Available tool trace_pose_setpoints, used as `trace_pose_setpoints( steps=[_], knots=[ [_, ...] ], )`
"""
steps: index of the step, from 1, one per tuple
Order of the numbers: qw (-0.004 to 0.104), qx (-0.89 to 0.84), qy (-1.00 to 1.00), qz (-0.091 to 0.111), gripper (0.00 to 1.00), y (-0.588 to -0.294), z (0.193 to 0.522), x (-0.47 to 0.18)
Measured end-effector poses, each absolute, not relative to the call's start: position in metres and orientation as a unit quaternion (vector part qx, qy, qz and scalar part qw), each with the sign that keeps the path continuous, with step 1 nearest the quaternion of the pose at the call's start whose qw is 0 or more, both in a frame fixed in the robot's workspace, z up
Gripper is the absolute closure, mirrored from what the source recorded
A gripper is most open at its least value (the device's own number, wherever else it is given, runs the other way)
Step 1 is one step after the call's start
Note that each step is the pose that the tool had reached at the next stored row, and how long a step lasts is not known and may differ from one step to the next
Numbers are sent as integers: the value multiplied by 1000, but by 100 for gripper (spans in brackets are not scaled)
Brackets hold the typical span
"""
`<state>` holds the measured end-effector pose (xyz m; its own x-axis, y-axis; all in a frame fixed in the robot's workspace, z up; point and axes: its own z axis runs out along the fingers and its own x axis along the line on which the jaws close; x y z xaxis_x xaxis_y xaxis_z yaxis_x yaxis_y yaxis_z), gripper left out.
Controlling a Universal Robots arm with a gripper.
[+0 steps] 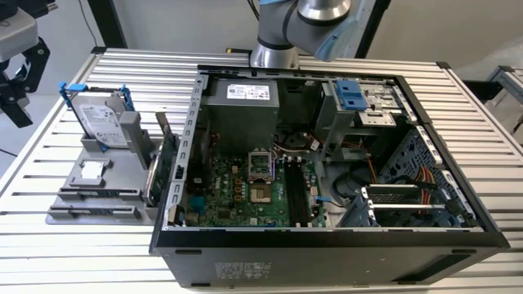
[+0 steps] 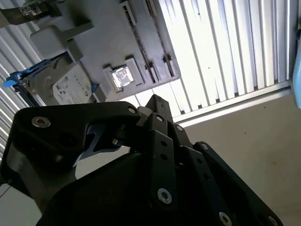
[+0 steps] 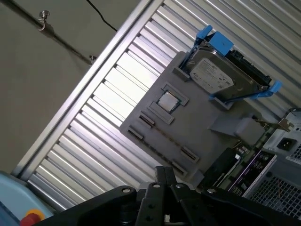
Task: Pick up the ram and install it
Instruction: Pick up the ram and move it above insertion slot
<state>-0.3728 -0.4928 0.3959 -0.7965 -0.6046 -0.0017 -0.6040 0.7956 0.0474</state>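
— Two questions: where is the ram, and has the gripper (image 3: 163, 181) got hold of anything?

— Nothing that I can see. Its black links crowd the foreground in both wrist views, but I cannot tell whether the jaws are released or clenched. The ram (image 3: 165, 138), as I read it, is the thin greyish line standing edge-on between two slotted holders on the grey tray (image 3: 202, 123). That puts it well apart from the jaws and out ahead of them.

— Why on its edge?

— My guess is that the holders keep it upright so its flat faces are free for the jaws to close on. It could then go down into a socket the same way up. The small square chip (image 3: 168, 101) lies just past the ram, and the hard drive (image 3: 214, 77) in its blue frame stands farther from the jaws again.

— And the computer case (image 1: 327, 153)?

— Open, lying just beside the tray, so the motherboard (image 1: 245, 184) faces upward. Its long dark memory slots (image 1: 296, 190) look bare, so I'd say the pick has not yet begun
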Motion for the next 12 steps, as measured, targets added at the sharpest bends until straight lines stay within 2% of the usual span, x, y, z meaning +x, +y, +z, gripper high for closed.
trace_pose_setpoints(
  steps=[12],
  knots=[
    [8,353,-935,-23,100,-493,396,-373]
  ],
)
